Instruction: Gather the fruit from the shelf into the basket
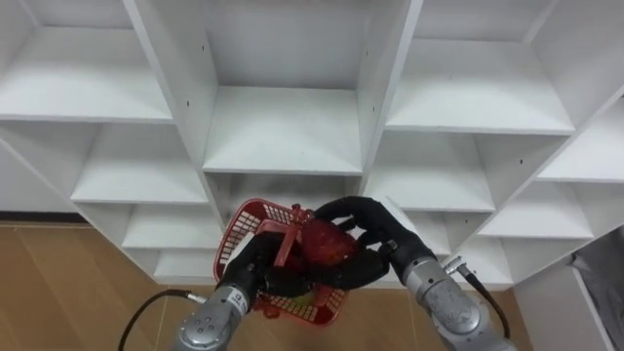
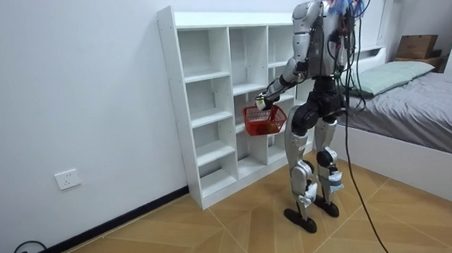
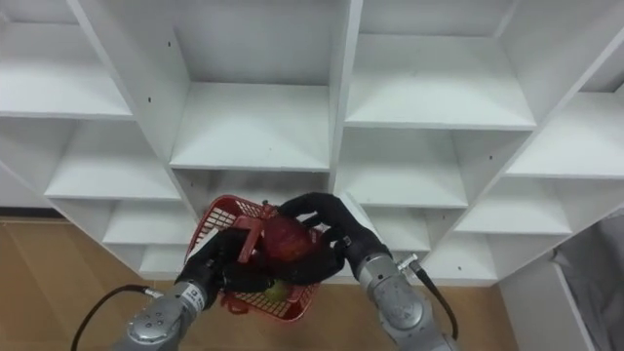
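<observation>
The closet (image 1: 283, 127) is white. The basket (image 1: 249, 222) is red mesh, the fruit (image 1: 327, 246) red. The left robot hand (image 1: 255, 271) and right robot hand (image 1: 369, 226) are black. The floor (image 1: 58, 292) is brown herringbone.

Bright, even light leaves soft shadows inside the white closet (image 1: 283, 127).

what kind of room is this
Most likely a bedroom: a bed with a pillow at the room view's right, a white open shelf unit against the wall, a wood floor.

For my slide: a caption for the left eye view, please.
Red fruit in the right hand, over the basket held by the left hand, before shelves.
</observation>
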{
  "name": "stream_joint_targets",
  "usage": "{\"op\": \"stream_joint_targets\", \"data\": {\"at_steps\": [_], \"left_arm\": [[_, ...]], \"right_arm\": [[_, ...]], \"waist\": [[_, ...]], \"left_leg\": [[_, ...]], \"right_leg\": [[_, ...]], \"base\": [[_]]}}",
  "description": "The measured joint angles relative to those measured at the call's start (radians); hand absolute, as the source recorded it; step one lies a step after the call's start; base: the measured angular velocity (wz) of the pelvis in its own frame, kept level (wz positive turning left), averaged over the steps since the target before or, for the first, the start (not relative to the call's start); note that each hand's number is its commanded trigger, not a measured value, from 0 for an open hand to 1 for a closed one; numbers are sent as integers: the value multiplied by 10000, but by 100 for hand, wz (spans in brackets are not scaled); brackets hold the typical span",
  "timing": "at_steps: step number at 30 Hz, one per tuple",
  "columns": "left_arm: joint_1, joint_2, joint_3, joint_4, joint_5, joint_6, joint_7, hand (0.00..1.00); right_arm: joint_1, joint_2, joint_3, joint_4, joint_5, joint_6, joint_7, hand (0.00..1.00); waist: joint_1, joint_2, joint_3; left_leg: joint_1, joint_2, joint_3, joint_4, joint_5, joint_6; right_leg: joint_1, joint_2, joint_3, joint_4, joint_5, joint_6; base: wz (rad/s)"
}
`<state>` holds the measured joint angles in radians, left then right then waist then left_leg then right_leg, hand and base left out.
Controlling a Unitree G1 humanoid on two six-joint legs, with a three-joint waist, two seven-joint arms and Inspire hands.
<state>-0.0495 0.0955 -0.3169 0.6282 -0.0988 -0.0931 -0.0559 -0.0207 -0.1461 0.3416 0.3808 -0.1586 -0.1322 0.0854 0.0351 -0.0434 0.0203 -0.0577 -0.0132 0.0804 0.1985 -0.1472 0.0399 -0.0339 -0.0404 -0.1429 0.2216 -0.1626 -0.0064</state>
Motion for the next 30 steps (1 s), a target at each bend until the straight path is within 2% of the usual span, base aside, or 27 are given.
{"op": "stream_joint_targets", "data": {"at_steps": [7,15,30], "left_arm": [[0,18,5,-31,84,0,-42,100],[3,169,30,-496,247,3,-85,100],[1,398,74,-609,295,3,-591,100]], "right_arm": [[6,-21,-2,21,-6,9,-22,100],[12,-19,-106,146,0,9,-93,100],[14,-54,-103,350,-1,-115,-216,100]], "waist": [[-4,32,-17],[-21,33,-16],[-32,29,-19]], "left_leg": [[13,9,-13,49,0,-1],[7,7,-13,37,0,-1],[-66,16,-12,-14,-14,-23]], "right_leg": [[53,11,4,-6,7,-12],[54,16,17,-46,7,-11],[42,30,-55,-198,12,-15]], "base": [[0],[0],[0]]}}
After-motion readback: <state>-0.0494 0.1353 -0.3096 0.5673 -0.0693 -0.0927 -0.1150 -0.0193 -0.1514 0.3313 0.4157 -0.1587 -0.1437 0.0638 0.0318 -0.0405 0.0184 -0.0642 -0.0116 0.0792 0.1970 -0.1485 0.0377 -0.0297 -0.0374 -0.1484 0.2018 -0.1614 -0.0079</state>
